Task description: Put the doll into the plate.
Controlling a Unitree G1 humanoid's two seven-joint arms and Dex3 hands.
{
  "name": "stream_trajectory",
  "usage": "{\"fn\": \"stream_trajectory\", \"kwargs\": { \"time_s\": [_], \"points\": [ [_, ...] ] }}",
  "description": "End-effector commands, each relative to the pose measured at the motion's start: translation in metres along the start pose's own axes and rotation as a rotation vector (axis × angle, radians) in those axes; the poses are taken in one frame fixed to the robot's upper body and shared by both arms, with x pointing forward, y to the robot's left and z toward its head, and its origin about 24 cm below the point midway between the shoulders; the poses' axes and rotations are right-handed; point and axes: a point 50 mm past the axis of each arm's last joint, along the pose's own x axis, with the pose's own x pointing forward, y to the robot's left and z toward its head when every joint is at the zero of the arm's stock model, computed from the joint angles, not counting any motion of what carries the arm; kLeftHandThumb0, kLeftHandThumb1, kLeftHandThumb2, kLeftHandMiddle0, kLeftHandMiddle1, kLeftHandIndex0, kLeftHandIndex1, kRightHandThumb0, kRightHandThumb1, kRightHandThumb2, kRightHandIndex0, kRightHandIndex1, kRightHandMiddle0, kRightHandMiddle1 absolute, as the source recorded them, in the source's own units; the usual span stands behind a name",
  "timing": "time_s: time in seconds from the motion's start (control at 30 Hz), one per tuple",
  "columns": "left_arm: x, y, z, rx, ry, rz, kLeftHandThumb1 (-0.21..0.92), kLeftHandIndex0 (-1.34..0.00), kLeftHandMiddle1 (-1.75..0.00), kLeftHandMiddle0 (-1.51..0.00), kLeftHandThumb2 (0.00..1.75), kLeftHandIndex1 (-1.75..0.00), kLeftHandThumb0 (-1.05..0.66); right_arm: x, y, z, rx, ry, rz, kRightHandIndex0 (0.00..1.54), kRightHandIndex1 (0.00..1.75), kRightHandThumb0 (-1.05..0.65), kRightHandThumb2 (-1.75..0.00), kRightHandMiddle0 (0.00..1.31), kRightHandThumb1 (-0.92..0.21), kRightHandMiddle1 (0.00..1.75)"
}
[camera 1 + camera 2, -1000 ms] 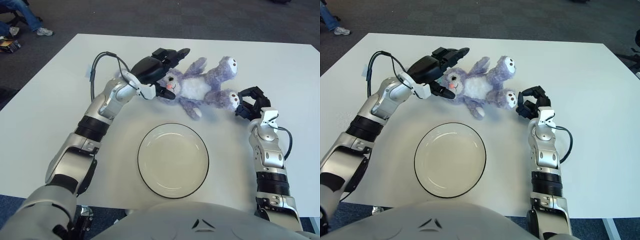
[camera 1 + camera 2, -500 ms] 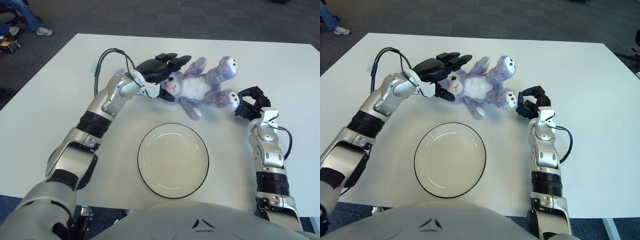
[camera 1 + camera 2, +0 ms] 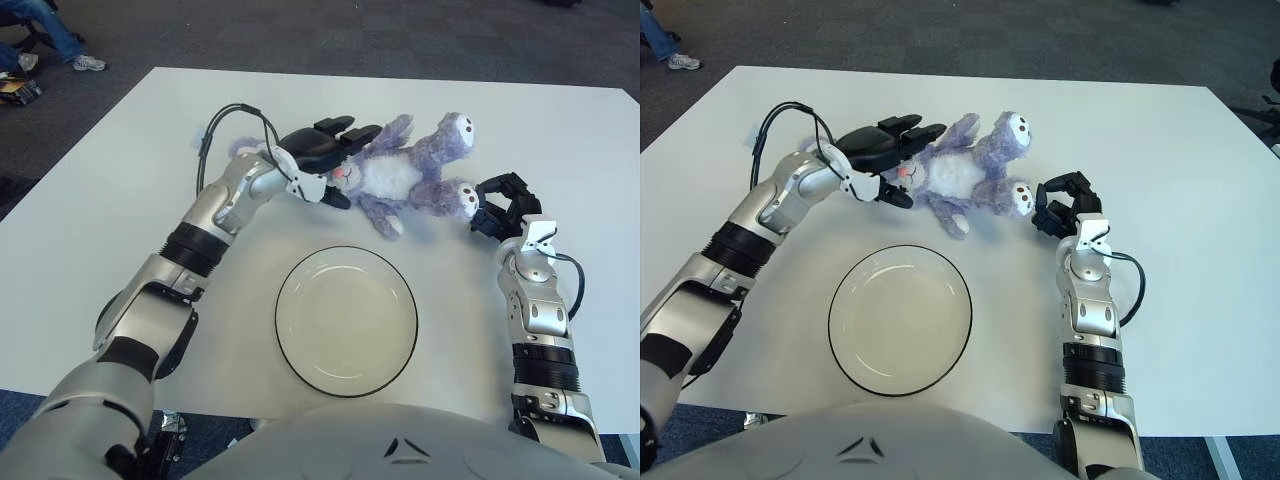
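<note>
A purple plush doll [image 3: 400, 175] lies on its back on the white table, head to the left and feet to the right. My left hand [image 3: 340, 163] is at its head, long fingers [image 3: 322, 140] stretched flat across the top and thumb [image 3: 336, 196] under the face, open around the head without a closed grasp. The white plate [image 3: 346, 320] with a dark rim sits empty on the table, nearer to me than the doll. Just right of the doll's lower foot [image 3: 462, 199], my right hand [image 3: 499, 206] shows with its fingers curled and nothing in them.
The white table [image 3: 120, 200] runs wide to the left and behind the doll, and its right edge lies well beyond my right arm. A black cable [image 3: 215, 125] loops off my left wrist. A seated person's legs [image 3: 45, 30] show on the carpet far left.
My left hand has dropped lower and flattened over the doll's head, the forearm sliding slightly right. The doll, the plate and my right hand have not moved.
</note>
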Motion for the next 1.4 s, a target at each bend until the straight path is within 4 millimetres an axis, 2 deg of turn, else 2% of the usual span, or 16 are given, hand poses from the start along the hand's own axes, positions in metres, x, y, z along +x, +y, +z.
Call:
{"fn": "stream_trajectory", "kwargs": {
  "time_s": [0.0, 0.37, 0.67, 0.97, 1.37],
  "points": [
    [0.003, 0.004, -0.001, 0.044, 0.02, -0.012, 0.92, 0.0, -0.02, -0.02, 0.5, 0.0, -1.05, -0.008, 0.003, -0.025, 0.002, 0.127, 0.018, 1.02, 1.75, -0.41, -1.0, 0.42, -0.56, 1.75],
    [0.005, -0.002, -0.005, 0.072, 0.036, -0.015, 0.92, 0.0, -0.01, -0.01, 0.57, 0.0, -1.05, -0.008, 0.004, -0.025, 0.003, 0.122, 0.014, 1.02, 1.75, -0.41, -1.0, 0.42, -0.57, 1.75],
    [0.015, -0.016, -0.01, 0.126, 0.062, -0.023, 0.92, 0.0, 0.0, 0.0, 0.59, 0.0, -1.05, -0.009, 0.003, -0.024, 0.013, 0.119, 0.015, 1.01, 1.75, -0.41, -0.99, 0.42, -0.57, 1.75],
    [0.024, -0.027, -0.016, 0.192, 0.083, -0.004, 0.92, 0.0, -0.02, -0.04, 0.6, 0.0, -1.05, -0.009, 0.003, -0.024, 0.011, 0.116, 0.012, 1.01, 1.75, -0.41, -0.98, 0.41, -0.58, 1.75],
    [0.043, -0.054, -0.014, 0.167, 0.124, -0.009, 0.92, 0.0, -0.08, -0.14, 0.53, 0.0, -1.05, -0.01, 0.003, -0.023, 0.012, 0.114, 0.01, 1.02, 1.75, -0.41, -0.99, 0.41, -0.57, 1.75]
  ]
}}
